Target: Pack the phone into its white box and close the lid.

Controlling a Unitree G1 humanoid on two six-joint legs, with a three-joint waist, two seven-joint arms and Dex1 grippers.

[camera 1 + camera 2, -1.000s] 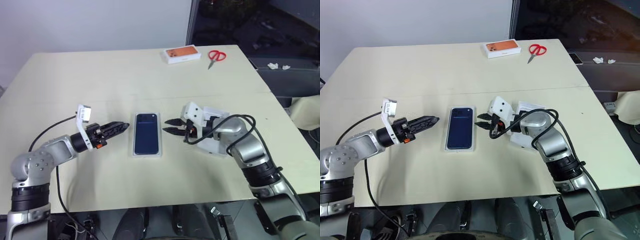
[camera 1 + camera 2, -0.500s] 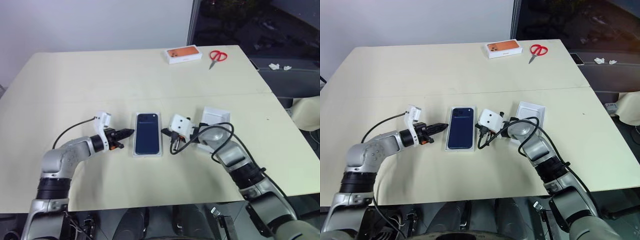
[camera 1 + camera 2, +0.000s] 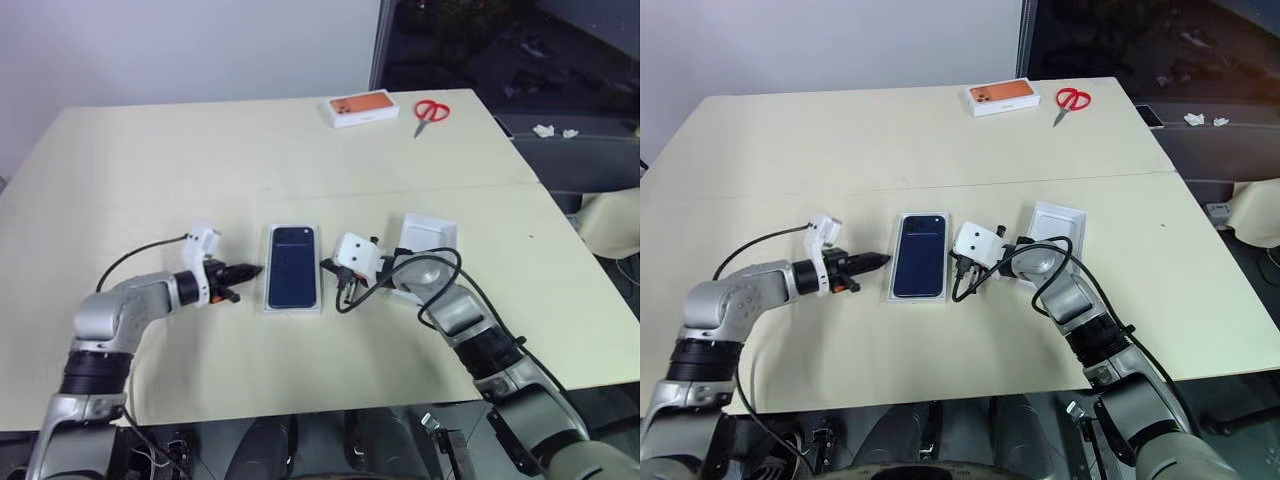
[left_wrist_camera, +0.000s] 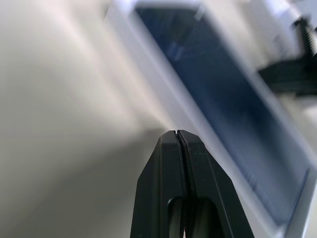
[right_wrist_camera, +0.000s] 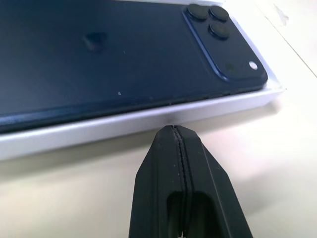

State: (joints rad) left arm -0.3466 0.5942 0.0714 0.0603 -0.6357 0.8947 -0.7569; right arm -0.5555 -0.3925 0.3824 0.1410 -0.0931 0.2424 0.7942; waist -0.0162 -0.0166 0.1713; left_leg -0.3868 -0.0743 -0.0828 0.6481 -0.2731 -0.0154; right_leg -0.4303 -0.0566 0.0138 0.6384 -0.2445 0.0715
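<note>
- Left eye view, on the robot's left: the left gripper [image 3: 250, 270] lies low over the table [image 3: 150, 170], its black fingers pressed together with nothing between them, the tip just beside the left long edge of the white box [image 3: 293, 309]. Whether it touches that edge I cannot tell.
- In the middle: the phone [image 3: 293, 266] lies back-up inside the white box, camera cluster at the far end, so the packing step looks done as far as the phone goes.
- To the right of the box: the right gripper [image 3: 328, 265] points at the box's right long edge; its wrist view shows the fingers [image 5: 163, 163] shut tight and empty, the tip just short of the white wall.
- Further right: a shallow white tray [image 3: 428, 233] rests open side up behind the right forearm. It is probably the lid, though its printed face is hidden, so I cannot be sure.
- Far side of the table: the white box with orange top [image 3: 359, 108] and red scissors [image 3: 430, 111] lie well apart from the work.
- My reading: both closed tips bracket the box, perhaps to square it. The next move calls for pushing the box to the right with the closed grippers, before fetching the lid, turning it over and lowering it evenly onto the box.
</note>
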